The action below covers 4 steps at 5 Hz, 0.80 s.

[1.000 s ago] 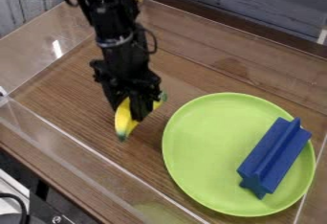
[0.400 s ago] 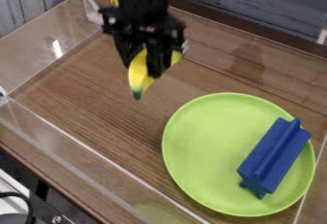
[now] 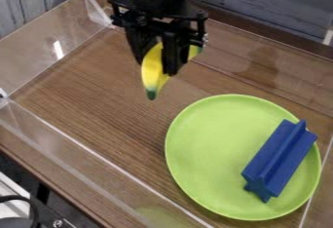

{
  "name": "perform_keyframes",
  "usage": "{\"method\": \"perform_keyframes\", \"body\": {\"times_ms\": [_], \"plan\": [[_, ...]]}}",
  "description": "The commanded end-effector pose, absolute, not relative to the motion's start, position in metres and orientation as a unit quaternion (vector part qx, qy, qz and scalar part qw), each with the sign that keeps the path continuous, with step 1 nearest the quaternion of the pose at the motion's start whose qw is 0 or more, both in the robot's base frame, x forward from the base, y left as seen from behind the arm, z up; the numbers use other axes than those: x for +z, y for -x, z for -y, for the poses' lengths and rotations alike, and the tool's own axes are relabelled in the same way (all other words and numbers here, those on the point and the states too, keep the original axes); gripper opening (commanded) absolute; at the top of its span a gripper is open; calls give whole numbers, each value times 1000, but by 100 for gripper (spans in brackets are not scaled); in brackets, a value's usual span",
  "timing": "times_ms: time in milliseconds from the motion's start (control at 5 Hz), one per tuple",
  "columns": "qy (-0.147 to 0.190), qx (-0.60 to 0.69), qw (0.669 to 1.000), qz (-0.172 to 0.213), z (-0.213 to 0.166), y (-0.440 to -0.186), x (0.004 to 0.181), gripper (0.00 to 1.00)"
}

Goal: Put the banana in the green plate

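Hanging from the pincer (image 3: 160, 58) pinching its middle, banana (image 3: 154, 73), arm cut off above, green plate (image 3: 208, 154) below-right

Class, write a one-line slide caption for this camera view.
Gripper holds a banana in the air, up and left of a green plate carrying a blue block.

A yellow banana (image 3: 155, 72) with a greenish tip, a lime-green plate (image 3: 208, 149), a blue ridged block (image 3: 278, 160), a wood-grain brown table (image 3: 78, 91).
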State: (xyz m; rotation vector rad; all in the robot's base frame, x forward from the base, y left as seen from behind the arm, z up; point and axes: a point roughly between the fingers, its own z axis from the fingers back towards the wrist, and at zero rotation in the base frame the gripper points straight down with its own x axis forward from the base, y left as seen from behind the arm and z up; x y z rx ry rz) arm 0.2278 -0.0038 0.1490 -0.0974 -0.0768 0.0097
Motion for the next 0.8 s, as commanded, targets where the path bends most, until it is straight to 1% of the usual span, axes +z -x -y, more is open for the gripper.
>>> {"method": "perform_keyframes", "body": {"times_ms": [0, 600], "plan": [[46, 2, 997, 53, 9, -226, 156, 0], [46, -1, 998, 52, 18, -222, 154, 0]]}}
